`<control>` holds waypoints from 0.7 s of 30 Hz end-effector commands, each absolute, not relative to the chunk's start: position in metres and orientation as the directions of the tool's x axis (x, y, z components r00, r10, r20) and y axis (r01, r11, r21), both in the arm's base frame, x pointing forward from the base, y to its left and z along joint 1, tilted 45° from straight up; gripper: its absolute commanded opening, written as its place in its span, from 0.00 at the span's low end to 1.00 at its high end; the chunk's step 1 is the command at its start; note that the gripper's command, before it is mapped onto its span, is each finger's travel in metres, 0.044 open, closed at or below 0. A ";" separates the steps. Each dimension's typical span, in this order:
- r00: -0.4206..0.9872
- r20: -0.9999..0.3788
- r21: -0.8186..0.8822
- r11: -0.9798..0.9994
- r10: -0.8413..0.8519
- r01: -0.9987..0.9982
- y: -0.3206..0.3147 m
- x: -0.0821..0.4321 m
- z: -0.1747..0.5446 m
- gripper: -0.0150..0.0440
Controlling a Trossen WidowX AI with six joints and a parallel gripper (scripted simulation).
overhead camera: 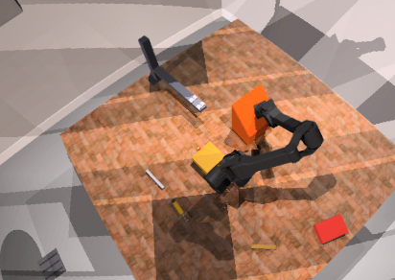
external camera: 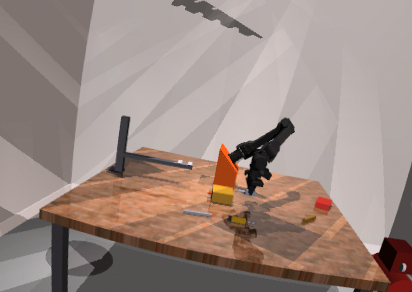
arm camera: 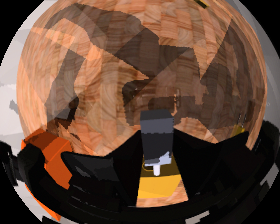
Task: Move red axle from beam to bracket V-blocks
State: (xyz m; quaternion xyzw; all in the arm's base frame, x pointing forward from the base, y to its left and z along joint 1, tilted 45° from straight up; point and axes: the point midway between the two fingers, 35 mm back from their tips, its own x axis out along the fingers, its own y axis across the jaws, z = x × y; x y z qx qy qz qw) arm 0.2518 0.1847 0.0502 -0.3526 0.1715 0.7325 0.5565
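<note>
Only a small red tip of the axle (overhead camera: pixel 198 148) (external camera: pixel 209 193) shows, at the far side of the yellow beam (overhead camera: pixel 208 158) (external camera: pixel 222 194) (arm camera: pixel 159 187), so it probably remains partly inside. On the near side the gripper (overhead camera: pixel 221 176) (external camera: pixel 251 190) (arm camera: pixel 155 132) is closed partway on a grey block (external camera: pixel 247 193) (arm camera: pixel 157 134), seemingly a separate push tool, presumably for pushing the axle out of the beam. The bracket (overhead camera: pixel 176 84) (external camera: pixel 157 160) stands well apart, its white V-blocks (overhead camera: pixel 196 101) (external camera: pixel 184 162) ready to cradle the axle.

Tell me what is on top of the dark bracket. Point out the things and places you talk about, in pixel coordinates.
Pale V-blocks (overhead camera: pixel 193 99) (external camera: pixel 190 164) sit on the bar (overhead camera: pixel 176 84) (external camera: pixel 155 159) near its free end; no axle shows there. From above, the bar hides what lies beneath.
</note>
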 end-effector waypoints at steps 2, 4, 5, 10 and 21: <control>-0.132 -0.707 -0.146 -0.325 0.695 -0.934 0.179 0.254 0.056 0.25; -0.132 -0.706 -0.146 -0.325 0.695 -0.934 0.177 0.254 0.059 0.25; -0.132 -0.706 -0.146 -0.325 0.695 -0.934 0.175 0.254 0.060 0.25; -0.132 -0.706 -0.146 -0.325 0.696 -0.934 0.169 0.256 0.065 0.25; -0.132 -0.705 -0.146 -0.325 0.697 -0.935 0.158 0.256 0.072 0.25</control>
